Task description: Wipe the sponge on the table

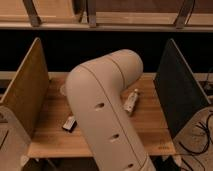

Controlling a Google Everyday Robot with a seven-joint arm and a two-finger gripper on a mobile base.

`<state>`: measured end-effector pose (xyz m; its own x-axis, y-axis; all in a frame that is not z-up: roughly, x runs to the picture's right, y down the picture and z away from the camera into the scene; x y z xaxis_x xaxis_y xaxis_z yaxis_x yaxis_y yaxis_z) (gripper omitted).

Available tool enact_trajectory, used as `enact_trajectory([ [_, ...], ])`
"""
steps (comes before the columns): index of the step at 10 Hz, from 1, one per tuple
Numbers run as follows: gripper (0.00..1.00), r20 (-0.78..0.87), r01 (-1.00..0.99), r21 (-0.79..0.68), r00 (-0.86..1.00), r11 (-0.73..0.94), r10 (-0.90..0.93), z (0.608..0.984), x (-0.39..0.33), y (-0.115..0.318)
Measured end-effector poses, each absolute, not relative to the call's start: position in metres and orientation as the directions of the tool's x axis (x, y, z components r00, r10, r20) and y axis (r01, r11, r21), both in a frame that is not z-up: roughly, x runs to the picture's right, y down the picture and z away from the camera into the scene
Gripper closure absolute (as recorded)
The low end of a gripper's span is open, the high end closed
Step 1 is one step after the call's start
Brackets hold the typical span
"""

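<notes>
The table [150, 130] is a pale wooden plank top with upright side boards. My large beige arm [105, 110] rises from the bottom of the camera view, bends over the table's middle and hides much of it. No sponge shows; it is hidden or out of view. The gripper is not visible either, being behind the arm's bulk or outside the view.
A black-and-white bar [69, 123] lies on the left front of the table. A whitish bottle lies right of the arm. The left side board [25, 95] is tan, the right side board [177, 90] dark. Cables [200, 135] hang at the right.
</notes>
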<state>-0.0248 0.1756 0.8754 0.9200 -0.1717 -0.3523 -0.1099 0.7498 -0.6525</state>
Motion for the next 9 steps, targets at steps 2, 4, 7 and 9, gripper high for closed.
enact_trajectory([
  [2,0.97,-0.339,-0.115,-0.630,0.931,0.768,-0.138,0.887,-0.028,0.160],
  [4,0.79,-0.294,-0.117,-0.613,0.952,0.782,-0.087,0.887,-0.043,0.150],
  [7,0.49,-0.239,-0.118,-0.580,0.971,0.806,-0.030,0.863,-0.056,0.139],
  [9,0.29,-0.234,-0.113,-0.570,0.972,0.814,-0.029,0.845,-0.054,0.142],
])
